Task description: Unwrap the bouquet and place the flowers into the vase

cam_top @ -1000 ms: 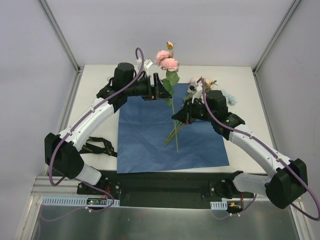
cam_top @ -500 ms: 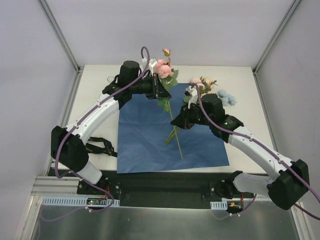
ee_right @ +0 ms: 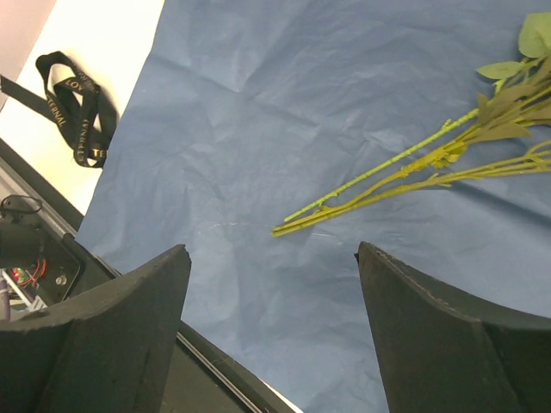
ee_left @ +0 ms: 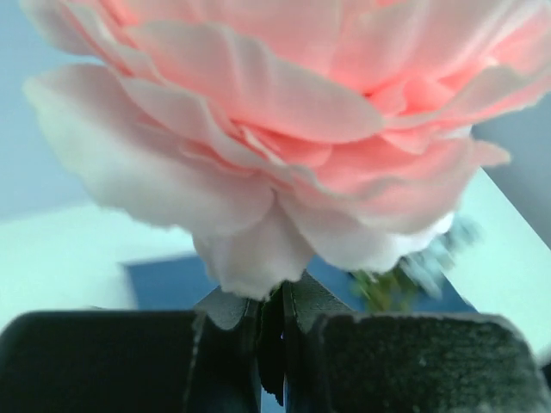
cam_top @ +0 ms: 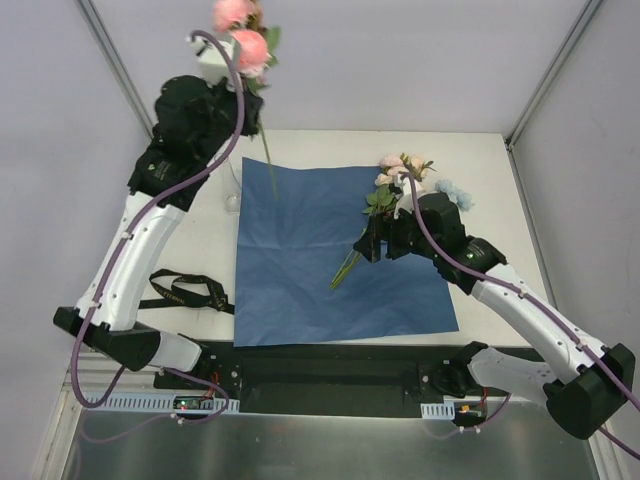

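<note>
My left gripper (cam_top: pixel 250 88) is raised high at the back left, shut on the stem of a pink rose spray (cam_top: pixel 248 45). Its green stem (cam_top: pixel 268 165) hangs down over the far left corner of the flat blue paper (cam_top: pixel 300 270). In the left wrist view the rose (ee_left: pixel 284 112) fills the frame above the closed jaws of that gripper (ee_left: pixel 274 301), with its stem pinched between them. The clear glass vase (cam_top: pixel 233 193) stands just left of the paper. The other flowers (cam_top: pixel 398 172) lie on the paper beside my open right gripper (cam_top: pixel 365 245), their stems (ee_right: pixel 405 163) just ahead of its empty fingers (ee_right: pixel 271 254).
A black ribbon (cam_top: pixel 185 292) lies loose on the white table left of the paper, also seen in the right wrist view as the ribbon (ee_right: pixel 77 107). A light-blue bloom (cam_top: pixel 455 192) sits behind the right arm. White walls and metal posts enclose the table.
The left gripper shut on the pink rose spray and lifted it up and leftwards, away from the right gripper. The right gripper opened, let go of the rose's stem and drew back slightly.
</note>
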